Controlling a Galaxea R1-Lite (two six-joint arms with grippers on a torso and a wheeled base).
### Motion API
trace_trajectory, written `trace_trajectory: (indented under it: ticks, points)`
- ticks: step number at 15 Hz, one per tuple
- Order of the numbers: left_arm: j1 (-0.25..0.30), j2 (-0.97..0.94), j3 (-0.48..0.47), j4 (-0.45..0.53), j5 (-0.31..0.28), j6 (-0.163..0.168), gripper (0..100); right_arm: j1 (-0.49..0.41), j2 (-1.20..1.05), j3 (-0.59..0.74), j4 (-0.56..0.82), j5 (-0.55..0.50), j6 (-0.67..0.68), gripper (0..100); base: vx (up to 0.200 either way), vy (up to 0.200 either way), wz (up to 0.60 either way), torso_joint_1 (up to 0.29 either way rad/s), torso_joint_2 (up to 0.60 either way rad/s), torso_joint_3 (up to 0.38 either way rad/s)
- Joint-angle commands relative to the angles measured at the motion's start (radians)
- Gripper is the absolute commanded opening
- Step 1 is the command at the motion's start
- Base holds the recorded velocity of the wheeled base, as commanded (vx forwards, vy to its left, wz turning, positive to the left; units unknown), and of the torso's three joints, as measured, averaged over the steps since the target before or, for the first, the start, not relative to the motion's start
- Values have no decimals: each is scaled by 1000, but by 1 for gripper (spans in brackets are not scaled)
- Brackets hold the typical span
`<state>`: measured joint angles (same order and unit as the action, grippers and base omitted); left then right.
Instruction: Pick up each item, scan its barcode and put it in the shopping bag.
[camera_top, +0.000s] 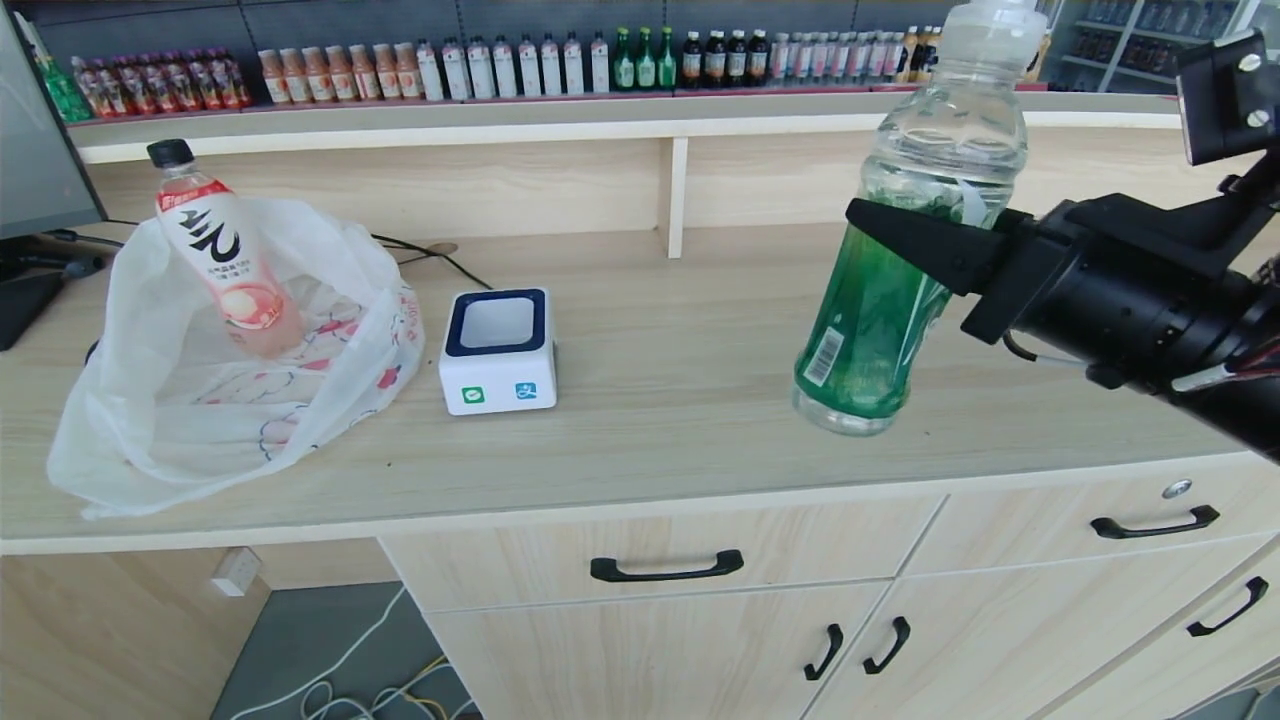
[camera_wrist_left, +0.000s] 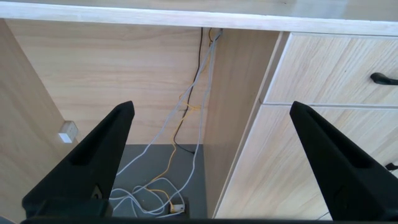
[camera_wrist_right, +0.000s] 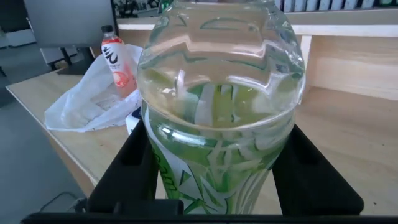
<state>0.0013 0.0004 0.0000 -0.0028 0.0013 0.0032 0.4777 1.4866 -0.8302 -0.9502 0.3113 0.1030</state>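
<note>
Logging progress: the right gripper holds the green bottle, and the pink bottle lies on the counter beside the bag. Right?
No: the head view shows the pink bottle leaning inside the shopping bag, not beside it. The right gripper does hold the green bottle.

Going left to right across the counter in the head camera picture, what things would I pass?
Crinkly white plastic shopping bag → small white square scanner box with a dark blue rim → clear plastic bottle with a green label, held in the black right gripper.

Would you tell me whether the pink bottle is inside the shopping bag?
Inside: the pink bottle leans within the open shopping bag.
</note>
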Motion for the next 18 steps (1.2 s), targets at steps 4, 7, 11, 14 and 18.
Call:
trace_trajectory:
  ticks: [4, 7, 11, 14, 18]
  points:
    - [0, 0, 0, 0, 0, 0, 100, -47, 54, 37, -117, 284, 70, 0, 0, 0, 0, 0, 0, 0]
    - [0, 0, 0, 0, 0, 0, 100, -57, 141, 43, -291, 477, 144, 0, 0, 0, 0, 0, 0, 0]
    - [0, 0, 0, 0, 0, 0, 100, -85, 251, 16, -467, 603, 224, 0, 0, 0, 0, 0, 0, 0]
    - [0, 0, 0, 0, 0, 0, 100, -79, 279, -29, -532, 684, 310, 0, 0, 0, 0, 0, 0, 0]
    - [0, 0, 0, 0, 0, 0, 100, -71, 290, -92, -541, 747, 397, 0, 0, 0, 0, 0, 0, 0]
